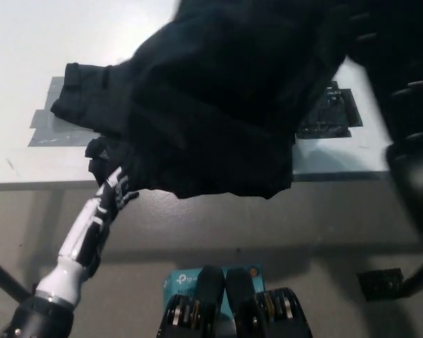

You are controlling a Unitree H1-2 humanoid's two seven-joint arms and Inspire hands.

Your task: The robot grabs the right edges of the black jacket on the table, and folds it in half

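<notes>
Jacket [211, 105] lies on the table [28, 42], near its front edge, long axis running left to right along that edge. Its right part is lifted and draped leftward over the rest; the hem hangs slightly past the front edge. Left sleeve end sits at the left on a grey tape patch [46, 127]. A dark tape patch [331, 113] shows on the table at the jacket's right.

My right arm [402, 91] fills the upper right of the head view, black against black cloth. The hand itself I cannot separate from the fabric, so I cannot tell whether it grips the lifted edge; judging from how the cloth hangs raised, something holds it up there.

My left hand [116, 186] is at the front edge, under the jacket's lower left corner, fingers [127, 193] spread apart and touching or nearly touching the cuff; it holds nothing that I can see.

Key relation: the unfolded left half lies to the left of the raised edge, along the long axis. My right arm is the nearer to that edge. Judgement: fold roughly halfway; next, carry the edge further left and lay it down on the left half.
</notes>
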